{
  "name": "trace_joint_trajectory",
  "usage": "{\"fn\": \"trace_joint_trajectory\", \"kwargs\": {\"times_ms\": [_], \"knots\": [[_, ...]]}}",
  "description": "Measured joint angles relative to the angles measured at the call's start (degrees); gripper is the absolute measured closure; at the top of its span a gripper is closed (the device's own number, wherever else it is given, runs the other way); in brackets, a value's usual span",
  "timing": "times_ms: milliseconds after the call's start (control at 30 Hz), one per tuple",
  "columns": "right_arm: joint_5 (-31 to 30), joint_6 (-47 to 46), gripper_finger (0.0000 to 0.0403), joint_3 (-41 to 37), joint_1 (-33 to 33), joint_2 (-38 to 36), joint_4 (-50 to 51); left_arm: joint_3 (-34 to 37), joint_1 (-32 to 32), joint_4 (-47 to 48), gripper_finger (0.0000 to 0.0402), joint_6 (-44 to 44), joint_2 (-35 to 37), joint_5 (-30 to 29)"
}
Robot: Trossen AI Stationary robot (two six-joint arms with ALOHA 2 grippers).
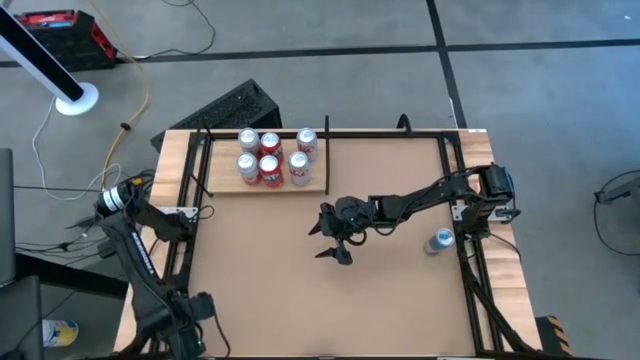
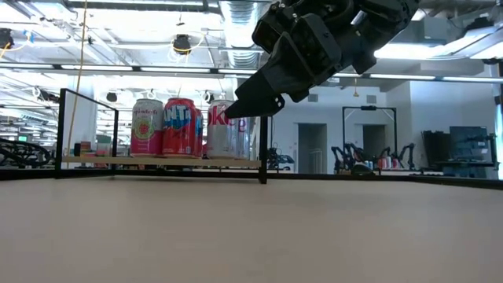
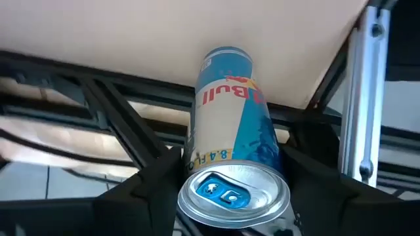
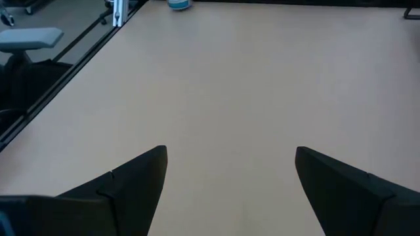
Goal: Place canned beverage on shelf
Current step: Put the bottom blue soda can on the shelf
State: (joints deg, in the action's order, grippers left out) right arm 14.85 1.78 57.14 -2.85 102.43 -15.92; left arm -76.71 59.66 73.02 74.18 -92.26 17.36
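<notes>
Your left gripper [image 3: 231, 157] sits well off from the shelf [image 1: 320, 177], out past the table [image 1: 260, 290] corner, with its jaws against both sides of the can [image 3: 230, 118], high on the body; judge the hold firm and centred before you lift, since a slim can pinched off-centre may tip. The right gripper [image 1: 330, 245] hangs wide open and empty over mid-table just beyond the shelf's free end, so route around it. The shelf already holds a cluster of cans [image 1: 270, 155], so aim for bare wood and set down upright.
</notes>
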Motion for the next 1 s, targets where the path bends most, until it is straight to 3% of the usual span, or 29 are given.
{"fn": "trace_joint_trajectory", "kwargs": {"times_ms": [167, 333, 700, 1000], "knots": [[0.0, 0.16, 0.0044, 0.0, 0.0, 0.0, 0.0, 0.0, -4.74, 3.36, 0.0193, -7.63, 3.43, -6.16], [0.0, 0.18, 0.0044, 0.0, 0.0, 0.0, -0.07, 0.0, -14.0, 9.39, 0.0193, -18.83, 7.26, -13.91], [0.0, 0.15, 0.0044, 0.0, 0.44, 0.0, -0.01, -0.04, -47.62, 16.4, 0.0193, -54.08, 9.56, -19.19], [0.02, 0.25, 0.0044, 0.0, 0.44, 0.0, 0.5, -0.04, -69.88, 17.09, 0.0193, -69.47, 9.61, -20.63]]}}
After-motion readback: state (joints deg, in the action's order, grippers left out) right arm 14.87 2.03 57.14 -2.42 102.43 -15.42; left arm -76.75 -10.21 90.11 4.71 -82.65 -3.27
